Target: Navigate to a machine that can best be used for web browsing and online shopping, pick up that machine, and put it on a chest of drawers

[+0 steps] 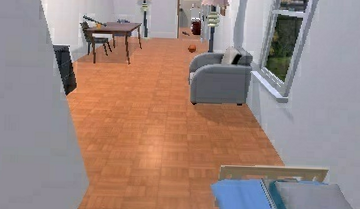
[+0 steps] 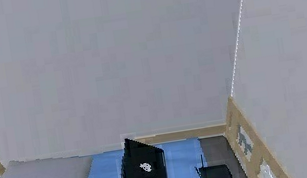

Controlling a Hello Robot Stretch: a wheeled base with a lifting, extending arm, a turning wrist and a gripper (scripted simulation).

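A dark laptop (image 2: 143, 169) stands with its lid up on a bed's blue blanket (image 2: 109, 174) at the bottom of the arm side view, the lid's back with a small white mark facing the camera. Just right of it, at the bottom edge, the gripper (image 2: 209, 173) shows as a dark body, with thin dark prongs beside it. The bed lies behind the gripper, which holds nothing. The same bed's blue blanket (image 1: 247, 200) shows in the forward view's bottom right corner.
A wooden bed frame (image 2: 239, 130) runs along the grey wall. Ahead stretches an orange wood floor (image 1: 168, 112), with a grey armchair (image 1: 219, 79) under a window (image 1: 285, 41) on the right. A dark chest of drawers stands left, and a table with chairs (image 1: 112, 32) far back.
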